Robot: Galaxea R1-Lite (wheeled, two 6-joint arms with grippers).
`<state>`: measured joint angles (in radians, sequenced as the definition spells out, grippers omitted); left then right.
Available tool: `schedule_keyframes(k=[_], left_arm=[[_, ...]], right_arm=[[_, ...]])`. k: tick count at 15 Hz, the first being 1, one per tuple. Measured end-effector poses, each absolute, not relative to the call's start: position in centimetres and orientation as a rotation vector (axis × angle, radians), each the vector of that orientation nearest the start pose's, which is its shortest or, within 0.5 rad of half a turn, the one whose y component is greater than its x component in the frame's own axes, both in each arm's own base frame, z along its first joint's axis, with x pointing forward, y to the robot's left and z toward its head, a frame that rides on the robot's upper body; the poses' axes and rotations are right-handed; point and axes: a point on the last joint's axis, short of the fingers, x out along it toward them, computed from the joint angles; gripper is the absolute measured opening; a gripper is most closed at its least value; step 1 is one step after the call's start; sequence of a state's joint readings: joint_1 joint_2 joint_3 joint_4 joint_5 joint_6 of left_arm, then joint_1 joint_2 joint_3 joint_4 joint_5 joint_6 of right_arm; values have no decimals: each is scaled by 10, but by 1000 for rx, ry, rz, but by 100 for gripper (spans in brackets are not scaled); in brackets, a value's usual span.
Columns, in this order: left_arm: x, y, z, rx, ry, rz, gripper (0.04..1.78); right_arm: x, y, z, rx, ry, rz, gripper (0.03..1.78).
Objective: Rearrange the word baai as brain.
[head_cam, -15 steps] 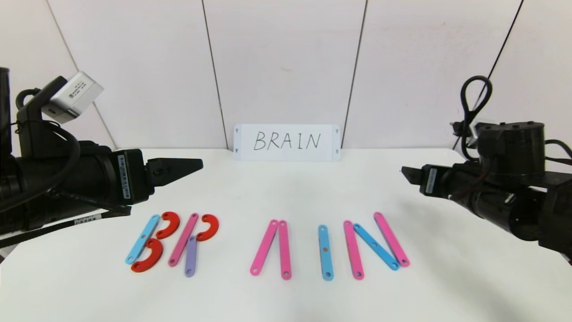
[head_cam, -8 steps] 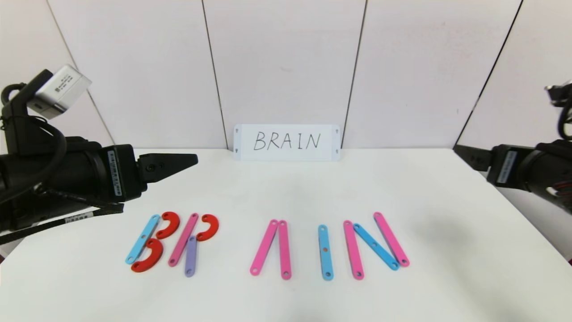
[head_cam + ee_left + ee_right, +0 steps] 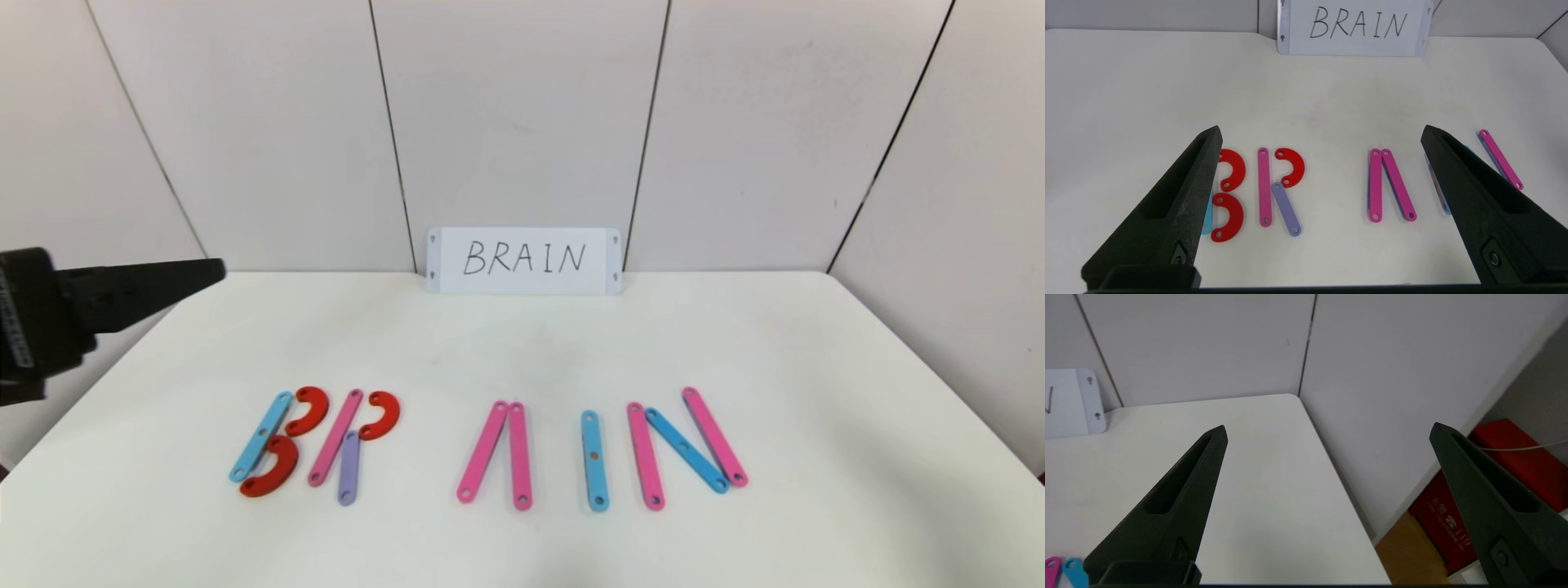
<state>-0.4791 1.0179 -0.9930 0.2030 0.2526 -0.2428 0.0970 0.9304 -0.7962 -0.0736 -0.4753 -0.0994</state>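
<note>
The plastic letters lie in a row on the white table (image 3: 522, 343). A blue strip (image 3: 261, 437) and two red curves (image 3: 309, 410) form a B. A pink strip (image 3: 335, 438), a red curve (image 3: 380, 415) and a purple strip (image 3: 349, 468) form an R. Two pink strips (image 3: 483, 451) lean together with no crossbar. A blue strip (image 3: 594, 461) stands alone, and three strips (image 3: 687, 451) form an N. My left gripper (image 3: 214, 269) is open and empty at the table's left edge, above and on my side of the letters (image 3: 1322, 130). My right gripper (image 3: 1329, 428) is open and empty off to the right, out of the head view.
A white card (image 3: 524, 260) with handwritten BRAIN stands against the back wall. Wall panels close the back and sides. Red boxes (image 3: 1515, 457) and a brown box sit on the floor beyond the table's right edge.
Both arms have drawn back outward. The left gripper moved to the far left edge of the head view and the right arm left that view. The letters have not moved.
</note>
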Motion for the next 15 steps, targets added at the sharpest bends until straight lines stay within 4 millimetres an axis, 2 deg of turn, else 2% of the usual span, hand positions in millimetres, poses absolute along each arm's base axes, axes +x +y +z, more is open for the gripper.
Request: schedule_keyframes(k=[4, 7, 11, 15], left_arm=[[56, -21, 326, -169, 215, -175, 170], [15, 0, 330, -181, 194, -88, 170], [-35, 13, 320, -206, 148, 7, 170], [-86, 4, 303, -232, 101, -16, 170]], right_arm=[[60, -9, 291, -115, 54, -451, 173], [25, -11, 287, -123, 37, -512, 173], [-16, -8, 279, -124, -25, -578, 173], [-47, -2, 274, -131, -97, -527, 173]])
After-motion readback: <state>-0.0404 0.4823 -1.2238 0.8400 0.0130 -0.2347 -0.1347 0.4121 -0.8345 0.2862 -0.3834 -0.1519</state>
